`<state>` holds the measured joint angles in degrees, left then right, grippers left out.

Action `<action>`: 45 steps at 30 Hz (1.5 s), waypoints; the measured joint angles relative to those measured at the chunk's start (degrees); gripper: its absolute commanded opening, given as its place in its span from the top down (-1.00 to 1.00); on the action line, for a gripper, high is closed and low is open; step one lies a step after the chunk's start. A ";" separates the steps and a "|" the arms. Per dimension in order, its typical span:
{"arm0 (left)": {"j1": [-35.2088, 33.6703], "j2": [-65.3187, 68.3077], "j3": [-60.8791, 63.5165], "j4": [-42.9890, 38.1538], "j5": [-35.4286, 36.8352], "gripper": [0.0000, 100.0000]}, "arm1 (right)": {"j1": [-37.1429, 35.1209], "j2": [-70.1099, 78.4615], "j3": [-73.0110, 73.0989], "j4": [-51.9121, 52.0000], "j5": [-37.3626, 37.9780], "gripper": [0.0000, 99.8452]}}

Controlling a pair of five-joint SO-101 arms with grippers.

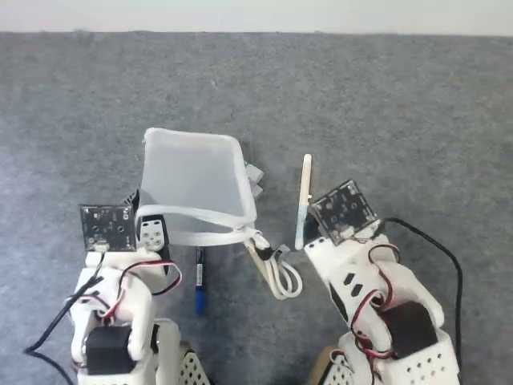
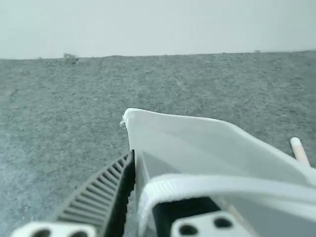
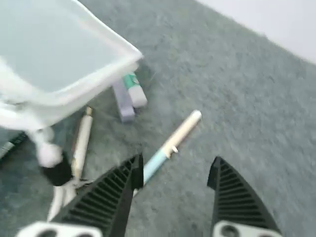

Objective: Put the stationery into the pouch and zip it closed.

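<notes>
Grey carpet carries all the stationery I can see: a cream-and-blue pen, a blue pen, a beige pencil and two small pieces lie outside the pouch. I judge packing barely begun and zipping undone. My left gripper pinches the pouch's open rim, and my right gripper hangs spread wide just above the cream-and-blue pen

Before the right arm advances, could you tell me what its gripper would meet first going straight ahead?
Most likely the cream-and-blue pen, lying on the carpet just ahead between the open fingers of the right gripper, nearer one of them. Depth is unclear, so it might touch carpet first.
</notes>
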<state>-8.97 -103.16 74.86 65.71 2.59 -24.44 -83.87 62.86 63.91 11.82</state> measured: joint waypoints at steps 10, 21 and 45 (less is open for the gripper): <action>0.09 0.00 -4.75 0.53 0.00 0.98 | 0.53 0.26 2.99 -4.04 -3.25 0.57; -0.09 20.04 -20.92 1.93 0.00 0.98 | 2.37 0.26 7.47 -8.53 -3.43 0.57; -3.08 35.08 -31.12 5.45 0.88 0.98 | 2.55 2.02 6.42 -8.70 -3.43 0.57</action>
<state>-12.04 -68.09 43.74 71.16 3.47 -21.89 -81.85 69.27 55.21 8.40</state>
